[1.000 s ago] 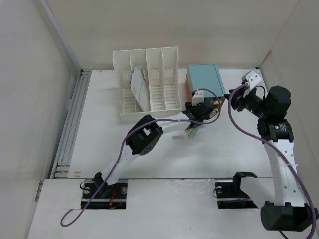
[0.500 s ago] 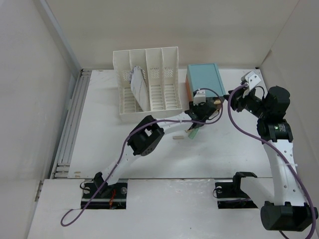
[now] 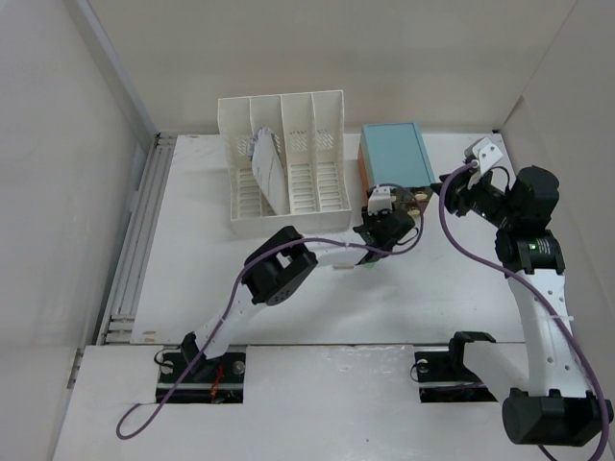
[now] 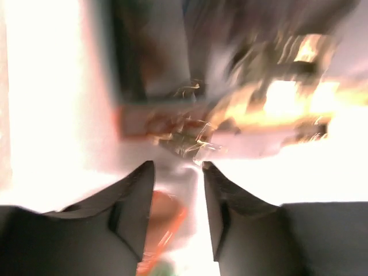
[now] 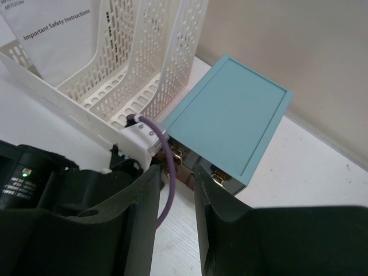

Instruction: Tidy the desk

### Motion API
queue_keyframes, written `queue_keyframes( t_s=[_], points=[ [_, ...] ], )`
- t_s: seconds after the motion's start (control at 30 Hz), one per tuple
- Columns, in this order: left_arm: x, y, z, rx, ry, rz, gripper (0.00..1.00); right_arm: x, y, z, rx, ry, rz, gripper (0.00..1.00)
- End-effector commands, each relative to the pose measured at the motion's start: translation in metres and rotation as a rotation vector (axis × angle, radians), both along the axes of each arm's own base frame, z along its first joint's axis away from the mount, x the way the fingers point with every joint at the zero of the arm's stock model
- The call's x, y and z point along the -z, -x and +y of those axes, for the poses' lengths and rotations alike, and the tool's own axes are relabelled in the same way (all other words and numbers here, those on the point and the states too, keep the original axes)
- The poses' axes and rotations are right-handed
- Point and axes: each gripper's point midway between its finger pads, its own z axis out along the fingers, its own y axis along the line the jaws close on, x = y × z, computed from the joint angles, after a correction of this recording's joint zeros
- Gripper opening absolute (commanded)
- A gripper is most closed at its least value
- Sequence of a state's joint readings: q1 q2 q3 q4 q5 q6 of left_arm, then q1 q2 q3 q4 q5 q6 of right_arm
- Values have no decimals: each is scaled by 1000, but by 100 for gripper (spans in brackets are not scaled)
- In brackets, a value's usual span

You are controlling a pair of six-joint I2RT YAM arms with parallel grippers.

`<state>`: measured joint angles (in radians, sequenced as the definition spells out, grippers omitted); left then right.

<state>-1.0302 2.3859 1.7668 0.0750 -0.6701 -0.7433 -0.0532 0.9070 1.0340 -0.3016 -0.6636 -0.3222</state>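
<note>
The white desk [image 3: 192,288] carries a teal drawer box [image 3: 394,154] at the back, also in the right wrist view [image 5: 230,115]. My left gripper [image 3: 389,219] is just in front of the box's brown, gold-handled front. The left wrist view is blurred. In it the left gripper [image 4: 177,167] has its jaws narrowly apart around an orange-and-green pen-like thing [image 4: 164,221] that runs back toward the palm. My right gripper [image 3: 450,197] hovers at the box's front right corner. In its own view the right gripper [image 5: 176,168] is slightly open and empty.
A white slotted file rack [image 3: 288,163] stands left of the box and holds a booklet [image 3: 267,173], which the right wrist view [image 5: 52,34] also shows. A grey rail [image 3: 139,230] runs along the desk's left edge. Walls close in at the back and on both sides.
My left gripper has shifted a little nearer, still at the box front. The green end below it is now mostly hidden. The right arm has not moved.
</note>
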Motion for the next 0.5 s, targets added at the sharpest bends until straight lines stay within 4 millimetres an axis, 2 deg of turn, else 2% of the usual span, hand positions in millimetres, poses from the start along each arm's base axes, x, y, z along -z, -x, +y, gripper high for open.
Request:
queue_keyframes(
  t_s=[0.0, 0.13, 0.27, 0.33, 0.4, 0.43, 0.47],
  points=[
    [-7, 14, 38, -81, -78, -16, 18, -18, 2, 3, -22, -4, -71, 35],
    [-8, 35, 32, -47, -74, -14, 18, -12, 2, 3, -22, -5, -52, 35],
    [-6, 41, 32, -38, -77, -13, 18, -12, 3, 4, -31, -6, -52, 35],
    [-12, 40, 33, -45, -72, -23, 20, -12, 3, 4, -31, -6, -52, 35],
    [-17, 38, 30, -34, -75, -35, 43, -12, 3, 4, -31, -6, -52, 35],
    [-18, 38, 27, -21, -72, -38, 48, -12, 3, 4, -31, -6, -52, 35],
    [-29, 30, 23, -19, -51, -48, 52, -12, 3, 4, -31, -6, -52, 35]
  ],
)
